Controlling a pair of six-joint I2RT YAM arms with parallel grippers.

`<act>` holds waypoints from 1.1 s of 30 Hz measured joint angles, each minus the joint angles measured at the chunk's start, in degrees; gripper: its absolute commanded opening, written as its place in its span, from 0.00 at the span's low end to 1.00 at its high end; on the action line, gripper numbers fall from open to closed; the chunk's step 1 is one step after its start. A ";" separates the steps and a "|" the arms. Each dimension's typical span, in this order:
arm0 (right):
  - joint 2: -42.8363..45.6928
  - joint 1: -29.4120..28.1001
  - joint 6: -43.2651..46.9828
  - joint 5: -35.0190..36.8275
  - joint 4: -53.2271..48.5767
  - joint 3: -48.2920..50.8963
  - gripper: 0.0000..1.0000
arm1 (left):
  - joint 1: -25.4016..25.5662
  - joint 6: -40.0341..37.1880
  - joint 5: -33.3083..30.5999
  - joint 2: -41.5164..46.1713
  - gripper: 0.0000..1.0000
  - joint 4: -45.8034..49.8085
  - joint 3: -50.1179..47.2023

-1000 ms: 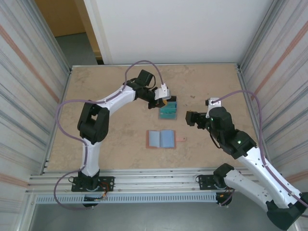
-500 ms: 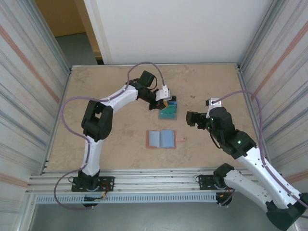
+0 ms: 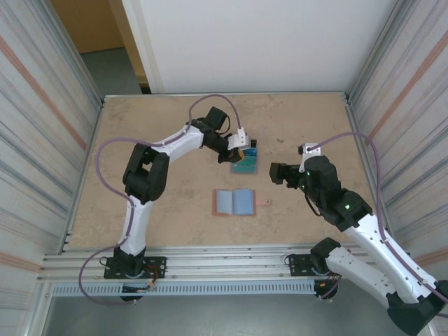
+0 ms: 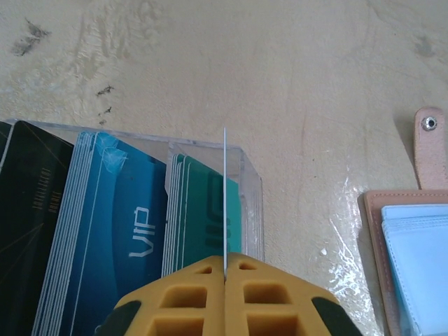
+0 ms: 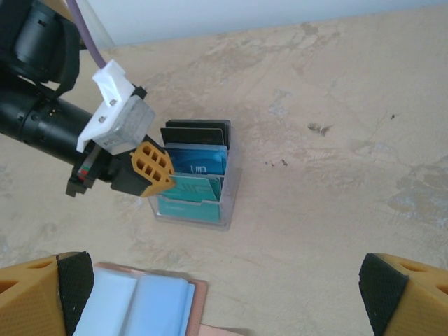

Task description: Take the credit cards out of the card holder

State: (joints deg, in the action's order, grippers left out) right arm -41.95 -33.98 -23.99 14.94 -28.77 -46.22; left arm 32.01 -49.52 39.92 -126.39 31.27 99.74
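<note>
One small shift is noted over the last second: the left arm's elbow is swung rightward, while the yellow-fingered left gripper is kept over the clear, rigid plastic upright stand at mid-table. The jaws are pressed fully shut on a thin, flat plastic credit card, seen edge-on as a pale line above the stand's right slot. The card's face colour cannot be told. It is judged that this card is already out of the holder and is being lined up for filing.

- The stand's slots are packed with glossy blue "VIP" cards, teal cards and a black card.
- The pinkish-brown leather bifold card holder is laid open and flat, near of the stand, with smooth light-blue panels upward and the snap tab to the right. Whether cards remain inside cannot be told.
- The right gripper is held wide open and empty, right of the stand.
- The beige table top is mottled and scuffed.
</note>
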 measured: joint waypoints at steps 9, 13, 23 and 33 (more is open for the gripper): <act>0.02 0.26 0.00 -0.28 0.02 0.37 0.99 | 0.96 -0.11 -2.34 -0.09 0.09 0.00 0.02; 0.02 0.26 0.00 -0.61 0.04 0.37 0.99 | 1.81 -0.24 -3.87 -0.09 0.12 0.04 0.02; 0.02 0.26 0.00 -1.44 0.39 0.39 0.99 | 2.23 -0.22 -5.53 0.20 0.16 0.07 -0.02; 0.31 0.26 0.00 -1.49 0.39 0.50 0.99 | 2.49 -0.26 -6.08 9.57 0.15 0.04 -3.56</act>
State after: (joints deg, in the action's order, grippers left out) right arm -41.65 -33.71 -23.99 13.45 -28.38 -45.71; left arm 34.50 -49.78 33.85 -116.81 31.31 96.18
